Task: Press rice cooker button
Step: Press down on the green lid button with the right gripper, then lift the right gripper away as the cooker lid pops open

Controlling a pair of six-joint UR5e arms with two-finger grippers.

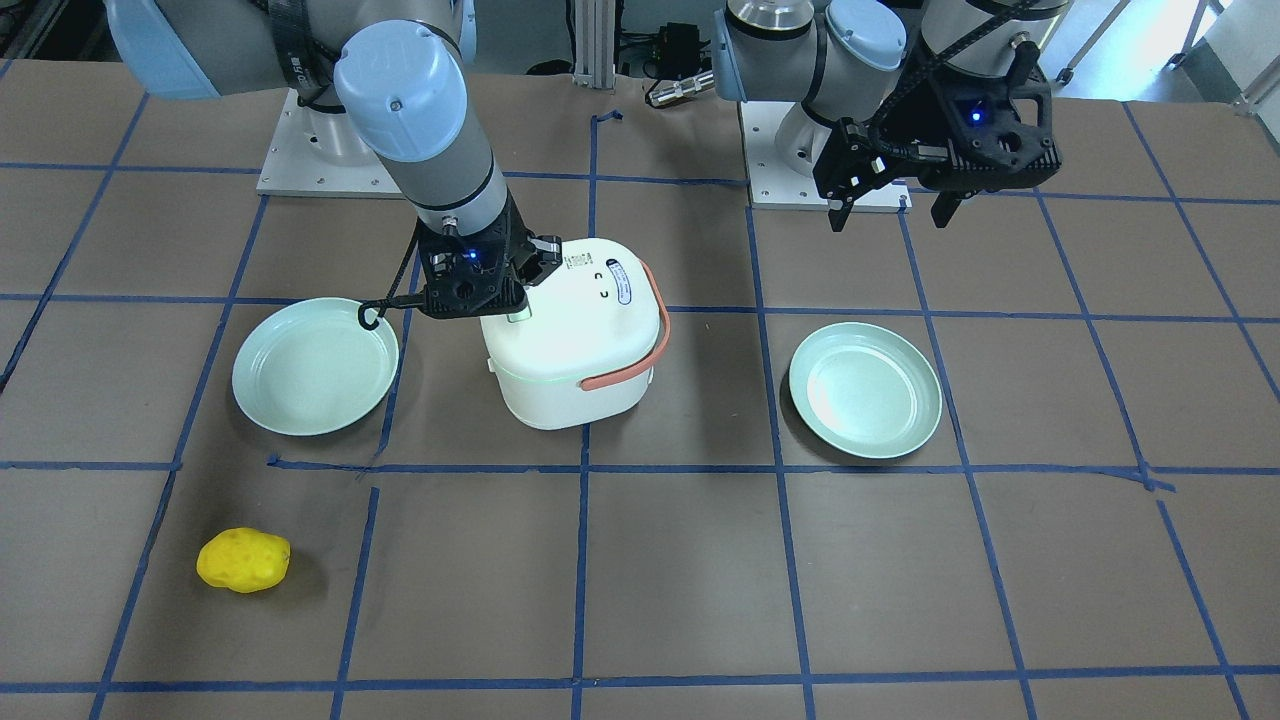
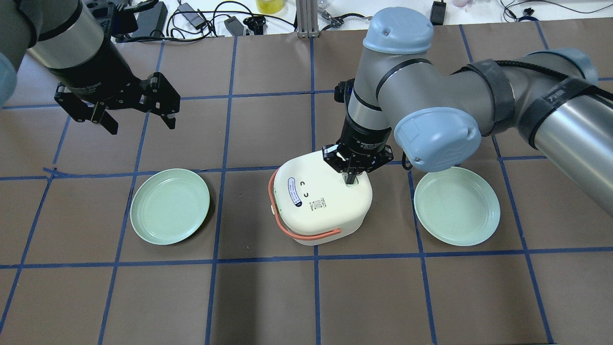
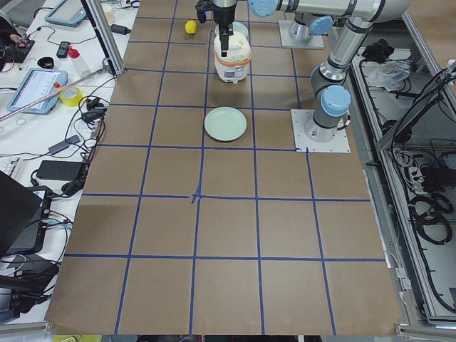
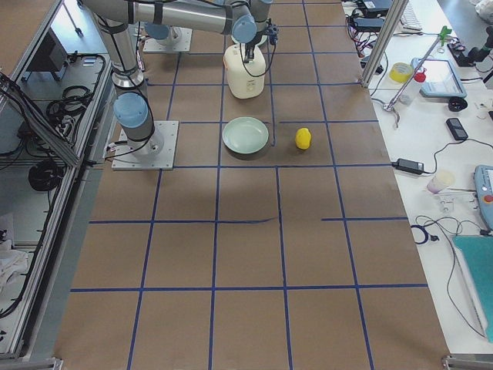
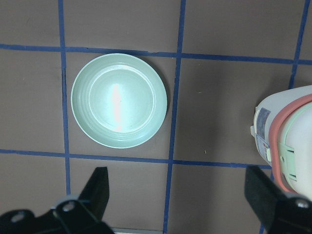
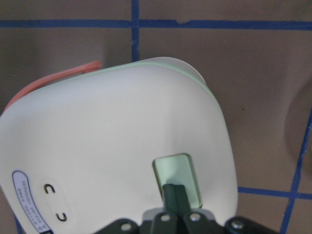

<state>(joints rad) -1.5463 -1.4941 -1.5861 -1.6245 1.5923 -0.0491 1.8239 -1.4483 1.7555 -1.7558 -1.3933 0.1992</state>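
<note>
A white rice cooker (image 2: 322, 201) with a salmon handle (image 2: 306, 235) stands mid-table. Its pale green button (image 6: 176, 176) sits on the lid near the edge. My right gripper (image 2: 350, 179) is shut, its fingertips (image 6: 176, 195) pressed together and resting on the button, pointing nearly straight down; it also shows in the front view (image 1: 518, 312). My left gripper (image 2: 139, 123) is open and empty, hovering well off to the cooker's left, above and behind a green plate (image 5: 119, 100). The cooker's side shows at the edge of the left wrist view (image 5: 287, 141).
Two pale green plates flank the cooker, one on each side (image 2: 170, 206) (image 2: 456, 206). A yellow sponge-like lump (image 1: 243, 560) lies toward the operators' side of the table. Cables and gear line the far table edge (image 2: 215, 19).
</note>
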